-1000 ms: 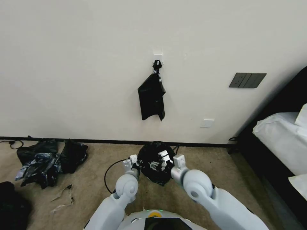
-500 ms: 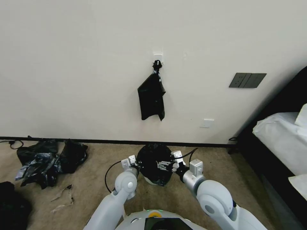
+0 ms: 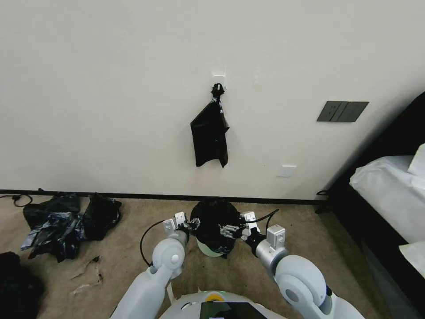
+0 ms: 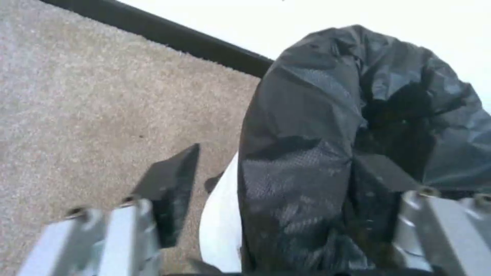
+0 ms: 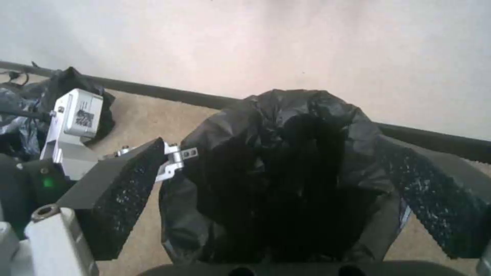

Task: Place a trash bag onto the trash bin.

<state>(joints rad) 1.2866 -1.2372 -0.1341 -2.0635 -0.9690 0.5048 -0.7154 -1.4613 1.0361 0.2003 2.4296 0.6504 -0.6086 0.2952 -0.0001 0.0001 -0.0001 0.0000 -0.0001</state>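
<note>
Draped over the cream trash bin (image 3: 211, 249) on the carpet by the wall: the black trash bag (image 3: 213, 220). Flanking it, left gripper (image 3: 191, 224) and right gripper (image 3: 230, 231), jaws spread wide, released, seemingly to settle film around the rim.

Glossy black trash bag (image 3: 214, 220) over a cream-white trash bin (image 3: 209, 249), tan carpet (image 3: 119, 248) under it, at twelve o'clock an off-white wall (image 3: 110, 88) with a black bundle of bags (image 3: 210, 135), at nine o'clock a black-and-bluish plastic heap (image 3: 57, 226).
</note>
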